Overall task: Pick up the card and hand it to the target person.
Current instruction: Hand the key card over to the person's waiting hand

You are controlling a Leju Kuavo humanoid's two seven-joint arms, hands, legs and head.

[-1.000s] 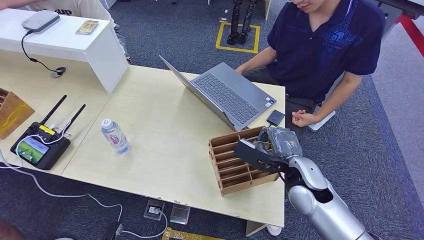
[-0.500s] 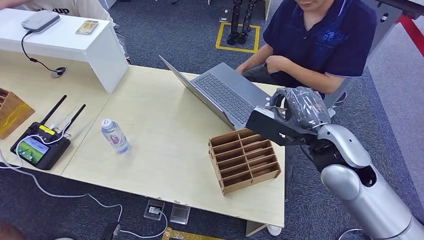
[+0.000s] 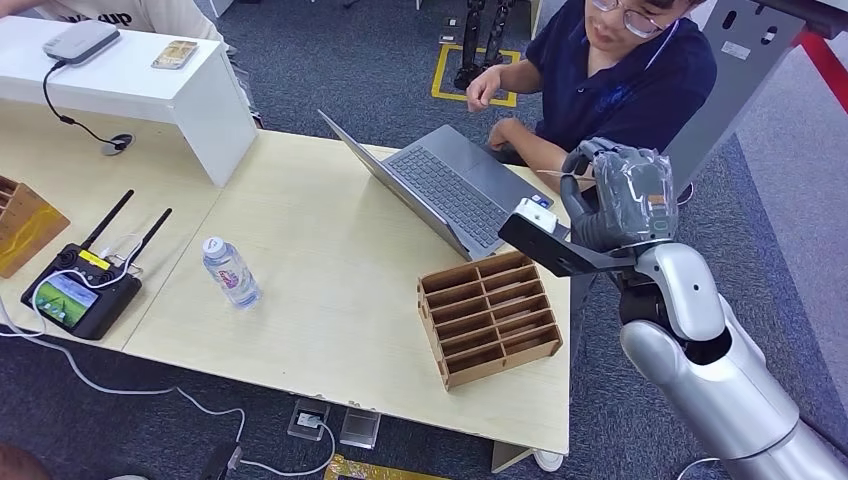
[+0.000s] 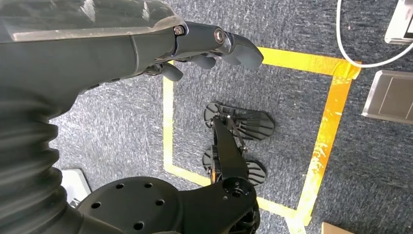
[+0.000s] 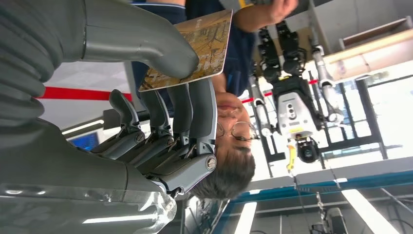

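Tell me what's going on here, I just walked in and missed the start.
The robot's right hand pinches a thin brown patterned card between thumb and fingers, raised beside the pale wooden table toward the seated person in a navy polo shirt. That person hasn't taken it. The slotted brown wooden card rack sits below. The left hand hangs over the carpet, holding nothing.

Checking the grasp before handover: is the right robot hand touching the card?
Touching. The right wrist view shows the thumb of the right robot hand pressed on the card, with the fingers behind it.
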